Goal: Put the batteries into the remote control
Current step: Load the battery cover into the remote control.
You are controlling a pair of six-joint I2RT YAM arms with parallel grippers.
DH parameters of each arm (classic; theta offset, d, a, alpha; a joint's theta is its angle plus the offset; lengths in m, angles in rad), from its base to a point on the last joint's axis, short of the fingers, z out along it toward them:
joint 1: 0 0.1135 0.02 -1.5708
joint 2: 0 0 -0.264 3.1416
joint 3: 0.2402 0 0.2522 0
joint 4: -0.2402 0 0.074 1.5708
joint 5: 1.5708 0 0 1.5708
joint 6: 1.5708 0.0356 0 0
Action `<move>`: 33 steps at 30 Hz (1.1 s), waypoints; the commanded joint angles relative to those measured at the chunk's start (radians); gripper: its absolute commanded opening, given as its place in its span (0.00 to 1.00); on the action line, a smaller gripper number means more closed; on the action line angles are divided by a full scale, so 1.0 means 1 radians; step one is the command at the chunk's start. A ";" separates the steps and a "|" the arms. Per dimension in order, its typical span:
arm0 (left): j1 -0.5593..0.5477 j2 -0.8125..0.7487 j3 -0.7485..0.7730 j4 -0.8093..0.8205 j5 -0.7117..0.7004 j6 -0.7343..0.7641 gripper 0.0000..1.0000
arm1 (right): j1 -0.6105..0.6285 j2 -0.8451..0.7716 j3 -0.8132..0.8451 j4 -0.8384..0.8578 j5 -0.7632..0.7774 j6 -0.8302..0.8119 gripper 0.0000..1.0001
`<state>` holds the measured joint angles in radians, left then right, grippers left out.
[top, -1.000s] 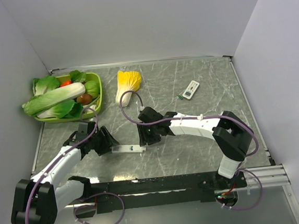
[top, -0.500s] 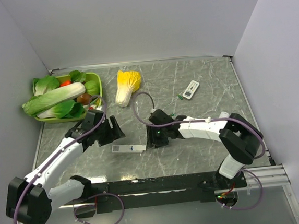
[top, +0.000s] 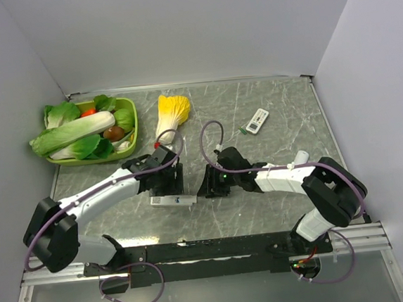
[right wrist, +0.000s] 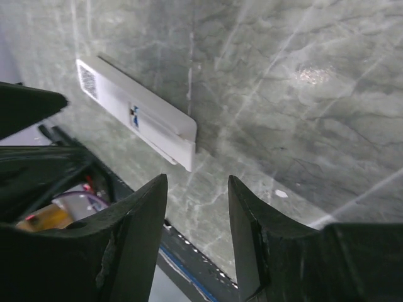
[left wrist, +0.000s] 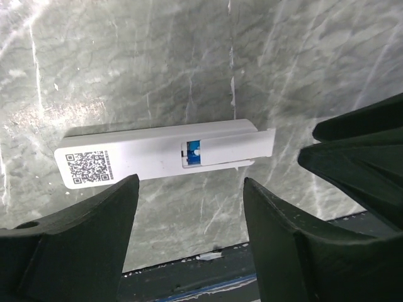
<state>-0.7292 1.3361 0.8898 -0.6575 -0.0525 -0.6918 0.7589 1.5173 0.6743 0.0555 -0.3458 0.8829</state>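
A white remote control lies back side up near the table's front edge, its QR label to the left. Its cover is slid partway, and a blue battery shows in the open slot. In the right wrist view the remote control lies ahead and to the left. My left gripper hovers just behind the remote, open and holding nothing. My right gripper stands off the remote's right end, open and holding nothing. The two grippers are close to each other but not touching.
A second white remote lies at the back right with a tiny green piece beside it. A green tray of toy vegetables sits at the back left. A yellow cabbage lies next to it. The dark base rail runs along the front.
My left gripper has swung right and now stands over the remote, opened wider. My right gripper has drawn back to the right, off the remote's end. The remote has barely moved.
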 commanded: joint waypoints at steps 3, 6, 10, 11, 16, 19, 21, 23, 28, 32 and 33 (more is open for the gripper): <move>-0.061 0.070 0.054 -0.044 -0.064 0.017 0.70 | -0.024 -0.003 -0.022 0.162 -0.079 0.042 0.47; -0.068 0.090 0.055 -0.041 -0.081 0.011 0.66 | -0.027 0.009 -0.022 0.167 -0.088 0.042 0.44; -0.075 0.117 0.058 -0.033 -0.090 0.011 0.63 | -0.032 0.018 -0.024 0.170 -0.099 0.036 0.42; -0.076 0.121 0.060 -0.031 -0.095 0.011 0.61 | -0.033 0.023 -0.024 0.168 -0.099 0.031 0.41; -0.078 0.150 0.070 -0.019 -0.098 0.014 0.56 | -0.036 0.043 -0.015 0.158 -0.114 0.022 0.39; -0.081 0.164 0.078 -0.017 -0.096 0.017 0.55 | -0.036 0.060 -0.005 0.144 -0.122 0.013 0.38; -0.084 0.173 0.081 -0.019 -0.101 0.018 0.54 | -0.039 0.063 -0.004 0.141 -0.122 0.013 0.38; -0.087 0.182 0.083 -0.024 -0.107 0.020 0.54 | -0.041 0.069 -0.005 0.144 -0.125 0.011 0.36; -0.091 0.196 0.084 -0.028 -0.118 0.021 0.50 | -0.046 0.076 -0.009 0.155 -0.133 0.014 0.33; -0.095 0.207 0.075 -0.024 -0.122 0.020 0.48 | -0.047 0.089 -0.001 0.152 -0.142 0.011 0.31; -0.095 0.209 0.075 -0.022 -0.121 0.018 0.48 | -0.047 0.093 -0.002 0.155 -0.145 0.013 0.31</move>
<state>-0.8158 1.5322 0.9382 -0.6781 -0.1532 -0.6880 0.7197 1.5867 0.6521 0.1734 -0.4694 0.9001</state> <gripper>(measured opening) 0.480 0.314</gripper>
